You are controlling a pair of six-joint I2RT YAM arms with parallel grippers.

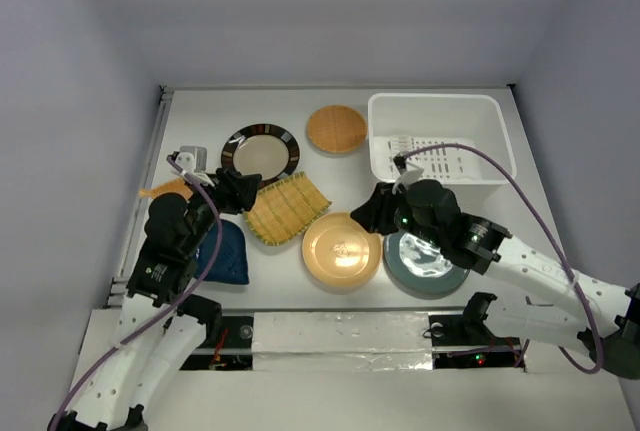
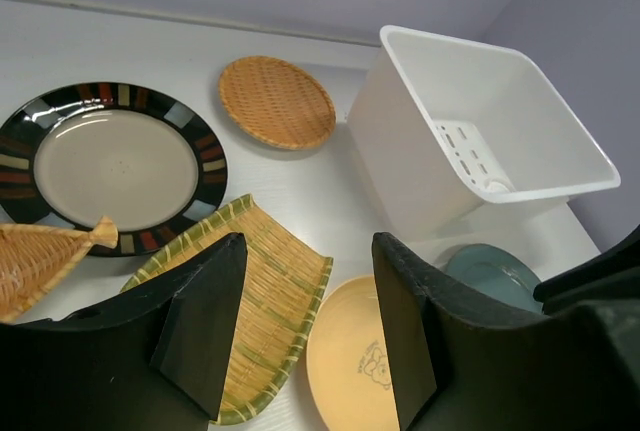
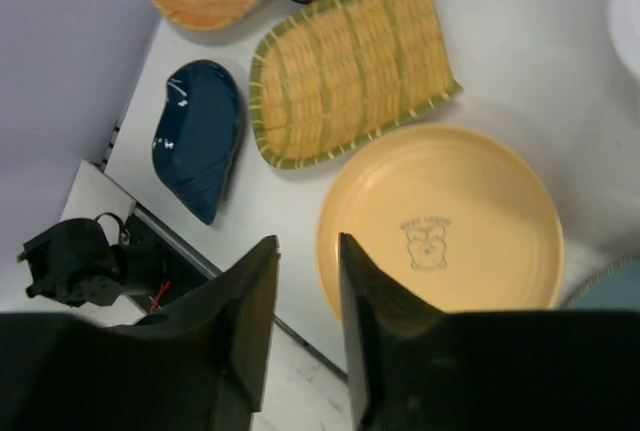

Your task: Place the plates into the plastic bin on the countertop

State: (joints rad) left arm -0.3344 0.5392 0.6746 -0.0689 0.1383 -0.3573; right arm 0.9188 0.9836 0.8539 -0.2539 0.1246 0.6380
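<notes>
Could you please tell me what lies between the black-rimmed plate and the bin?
The round woven plate sits between the black-rimmed plate and the bin; the top view shows it.

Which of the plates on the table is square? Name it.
The yellow-green slatted square plate, lying between the round black-rimmed cream-centred plate and the round orange-yellow plate; it alone has straight edges and corners.

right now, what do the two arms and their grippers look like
White links with black joint housings on the left arm and right arm. Left gripper and right gripper have matt black wedge-shaped fingers. A purple cable runs along each arm.
</notes>
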